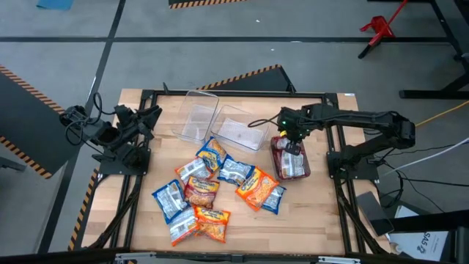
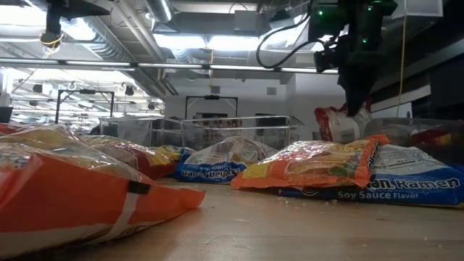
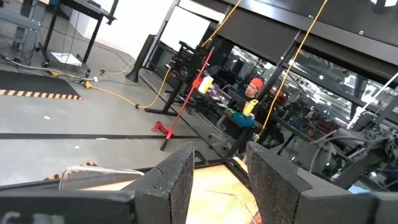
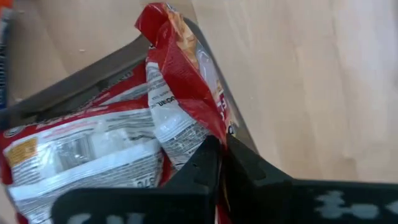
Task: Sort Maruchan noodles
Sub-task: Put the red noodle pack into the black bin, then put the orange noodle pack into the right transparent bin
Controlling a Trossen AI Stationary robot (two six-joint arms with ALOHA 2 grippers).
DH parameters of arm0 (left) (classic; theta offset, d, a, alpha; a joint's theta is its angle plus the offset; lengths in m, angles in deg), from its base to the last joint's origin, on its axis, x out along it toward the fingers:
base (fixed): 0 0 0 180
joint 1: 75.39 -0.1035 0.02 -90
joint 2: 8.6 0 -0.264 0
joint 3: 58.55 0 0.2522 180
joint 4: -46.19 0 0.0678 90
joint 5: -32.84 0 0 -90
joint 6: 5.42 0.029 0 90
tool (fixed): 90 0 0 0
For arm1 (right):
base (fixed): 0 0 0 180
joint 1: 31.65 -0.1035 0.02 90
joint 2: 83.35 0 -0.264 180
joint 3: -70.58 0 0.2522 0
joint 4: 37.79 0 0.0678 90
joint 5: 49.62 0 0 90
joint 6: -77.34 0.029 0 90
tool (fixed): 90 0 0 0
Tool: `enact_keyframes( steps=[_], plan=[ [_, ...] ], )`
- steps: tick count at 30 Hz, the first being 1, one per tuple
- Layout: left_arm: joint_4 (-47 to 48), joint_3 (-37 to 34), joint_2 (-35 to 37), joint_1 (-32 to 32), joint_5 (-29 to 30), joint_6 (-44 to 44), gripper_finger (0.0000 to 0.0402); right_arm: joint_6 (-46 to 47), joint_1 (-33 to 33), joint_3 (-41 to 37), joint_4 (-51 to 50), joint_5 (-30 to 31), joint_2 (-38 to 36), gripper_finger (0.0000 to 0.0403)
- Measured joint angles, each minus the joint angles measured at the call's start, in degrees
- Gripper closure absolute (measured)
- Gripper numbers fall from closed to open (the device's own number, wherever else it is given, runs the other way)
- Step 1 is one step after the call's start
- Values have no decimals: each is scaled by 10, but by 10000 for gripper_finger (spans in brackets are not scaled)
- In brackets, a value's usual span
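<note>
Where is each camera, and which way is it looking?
High: above the table, looking straight down; both arms show.
Low: at tabletop height, looking across the noodle packets; the right gripper comes down from above.
Left wrist: on the parked left arm, facing the room past its open fingers.
Right wrist: over a bin, shut on a red packet, also seen from above.

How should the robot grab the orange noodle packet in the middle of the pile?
Probably from straight above, pinching one crinkly short edge of the orange-yellow flat plastic ramen packet. It lies flat on the wooden table, partly over a blue-and-white packet, so its sides are hard to reach. The left pincer is free.
</note>
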Motion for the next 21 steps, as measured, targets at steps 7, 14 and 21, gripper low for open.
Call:
enact_keyframes(
  steps=[7, 14, 21],
  plan=[
    [0, 0, 0, 0, 8, 0, 261, -16, 0, 6, -5, 23, 0, 290],
    [0, 0, 0, 0, 8, 0, 261, -40, 0, 117, -32, 26, 0, 182],
    [0, 0, 0, 0, 4, -1, 261, 53, -2, 234, -16, -83, -1, 143]
  ],
)
